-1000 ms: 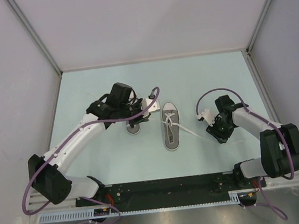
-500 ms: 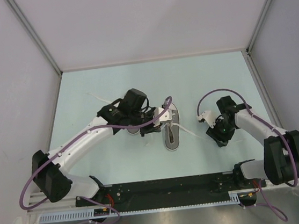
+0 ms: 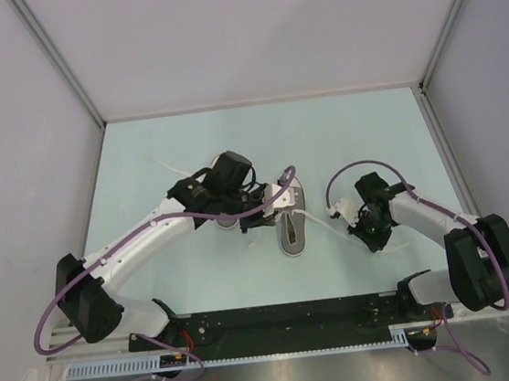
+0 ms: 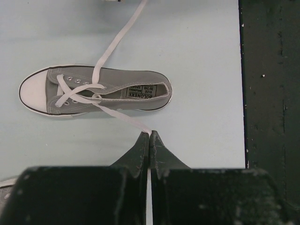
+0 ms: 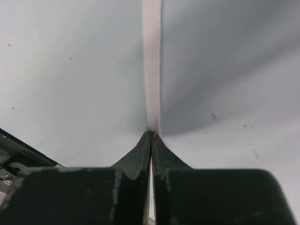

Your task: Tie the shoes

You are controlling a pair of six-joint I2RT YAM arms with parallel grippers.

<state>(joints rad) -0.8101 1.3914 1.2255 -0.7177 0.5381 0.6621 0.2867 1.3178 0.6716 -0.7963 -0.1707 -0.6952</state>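
Your left claw (image 4: 149, 139) is clamped shut on one white lace end (image 4: 123, 118) and your right claw (image 5: 151, 138) on the other lace end (image 5: 151, 61). Both are drawn out to opposite sides of the grey shoe (image 4: 110, 96) lying mid-surface (image 4: 201, 56), likely to keep tension for crossing. The second shoe (image 3: 228, 219) is mostly hidden under your left arm, and I can't make out the lacing at the eyelets.

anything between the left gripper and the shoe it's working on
Nothing visible. The left gripper is shut on a lace that runs over the table straight to the shoe, and nothing lies across that stretch. The right gripper is shut on the other lace, also with only table around it.
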